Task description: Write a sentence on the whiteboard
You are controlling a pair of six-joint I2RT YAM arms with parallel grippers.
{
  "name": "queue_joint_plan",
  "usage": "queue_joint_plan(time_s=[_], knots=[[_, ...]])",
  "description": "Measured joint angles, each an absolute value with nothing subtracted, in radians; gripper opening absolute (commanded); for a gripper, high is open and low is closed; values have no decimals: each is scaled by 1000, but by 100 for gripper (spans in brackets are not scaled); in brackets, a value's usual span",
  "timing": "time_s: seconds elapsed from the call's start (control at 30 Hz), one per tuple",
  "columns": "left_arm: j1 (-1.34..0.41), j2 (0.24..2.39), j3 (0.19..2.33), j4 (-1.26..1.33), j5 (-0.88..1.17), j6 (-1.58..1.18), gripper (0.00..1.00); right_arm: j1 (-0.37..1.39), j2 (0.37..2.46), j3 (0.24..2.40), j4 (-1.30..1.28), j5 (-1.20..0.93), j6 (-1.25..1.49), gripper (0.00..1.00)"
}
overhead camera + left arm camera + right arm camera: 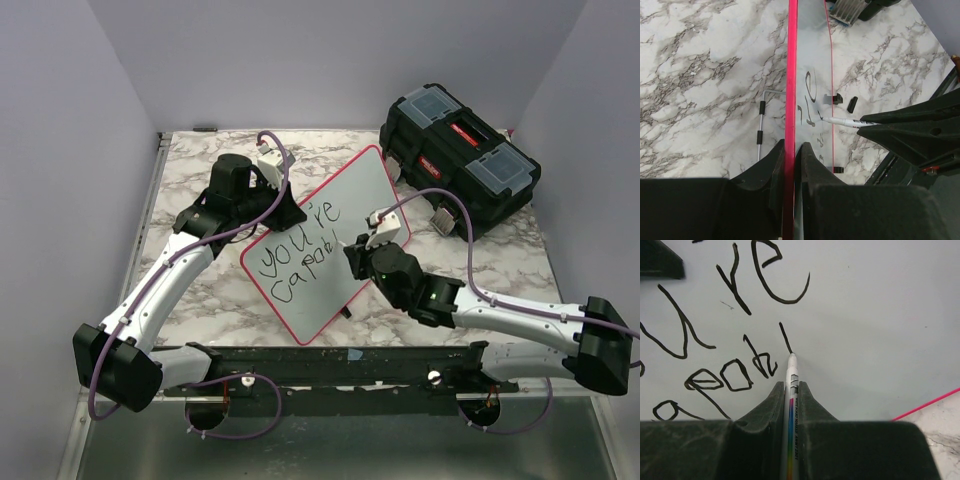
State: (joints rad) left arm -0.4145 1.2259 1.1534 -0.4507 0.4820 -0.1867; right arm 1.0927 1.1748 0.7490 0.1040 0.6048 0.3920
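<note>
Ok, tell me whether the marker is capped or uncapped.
Uncapped. The marker, clamped in the right gripper, has its bare tip on the whiteboard at the foot of a black stroke.

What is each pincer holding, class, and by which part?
The left pincer clamps the whiteboard by its red-pink rim. The right pincer grips the marker by its barrel, a little behind the writing tip.

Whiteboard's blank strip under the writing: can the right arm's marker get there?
Probably yes. The right gripper, shut on the white marker, has its tip on the red-rimmed whiteboard; the bare strip below the black writing holds nothing, and the left gripper pinches its far edge.
</note>
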Motion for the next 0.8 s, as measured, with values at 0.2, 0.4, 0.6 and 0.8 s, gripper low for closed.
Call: queue_joint_plan(time_s=[0.2,0.4,0.6,0.8], knots=[[-415,1226,1153,-450,482,-187,0,1093,1155,713,80,600,411,1],[-417,1226,1153,-450,482,-187,0,1093,1142,698,57,601,417,1],[-418,1226,1153,-450,482,-186,0,1091,1145,699,57,614,393,1],[-418,1226,1153,-450,479,-185,0,1056,1166,728,57,625,353,1]])
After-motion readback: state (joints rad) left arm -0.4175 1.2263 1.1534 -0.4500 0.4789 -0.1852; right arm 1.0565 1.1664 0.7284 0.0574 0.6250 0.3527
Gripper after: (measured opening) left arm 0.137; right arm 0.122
